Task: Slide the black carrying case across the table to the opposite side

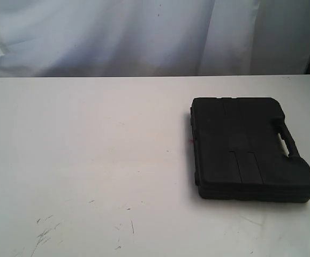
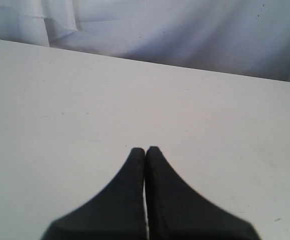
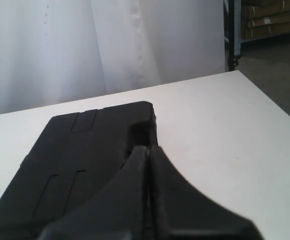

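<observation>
Black case (image 1: 246, 144) lies flat near the surface's (image 1: 90, 150) right edge, long axis running near to far, slot handle (image 1: 284, 140) facing right. Left gripper (image 2: 145, 150) points low over the surface, jaws clenched on nothing. Right gripper (image 3: 148, 149), jaws likewise clenched, hangs back on the near side of the case.

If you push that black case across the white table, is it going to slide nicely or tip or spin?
The case lies flat and low on the table, so it will probably slide rather than tip. Its moulded shell looks rigid, so it should move as one piece. A push near a corner would likely spin it; mid-edge seems safer.
</observation>
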`<state>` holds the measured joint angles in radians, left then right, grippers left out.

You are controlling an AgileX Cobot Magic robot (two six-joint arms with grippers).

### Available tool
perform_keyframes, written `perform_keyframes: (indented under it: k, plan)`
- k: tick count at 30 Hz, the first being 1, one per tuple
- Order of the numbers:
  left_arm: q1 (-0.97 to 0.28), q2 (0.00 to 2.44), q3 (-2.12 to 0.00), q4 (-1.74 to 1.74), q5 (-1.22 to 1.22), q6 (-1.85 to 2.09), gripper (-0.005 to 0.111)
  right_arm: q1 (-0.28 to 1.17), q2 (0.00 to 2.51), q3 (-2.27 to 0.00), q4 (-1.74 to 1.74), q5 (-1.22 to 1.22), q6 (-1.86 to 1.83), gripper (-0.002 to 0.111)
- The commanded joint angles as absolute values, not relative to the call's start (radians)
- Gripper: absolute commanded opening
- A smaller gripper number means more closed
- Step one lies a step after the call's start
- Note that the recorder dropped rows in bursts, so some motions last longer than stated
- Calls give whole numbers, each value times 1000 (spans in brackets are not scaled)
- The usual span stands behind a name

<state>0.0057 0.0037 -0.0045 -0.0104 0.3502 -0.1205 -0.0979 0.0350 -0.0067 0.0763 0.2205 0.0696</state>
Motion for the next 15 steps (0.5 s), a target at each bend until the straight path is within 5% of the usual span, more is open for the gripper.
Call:
perform_keyframes:
  k: [1, 15]
  plan:
    - [0, 0, 0, -9, 348, -122, 0, -100, 27, 0, 67, 229, 56, 0]
    - [0, 0, 0, -9, 348, -122, 0, -100, 27, 0, 50, 320, 18, 0]
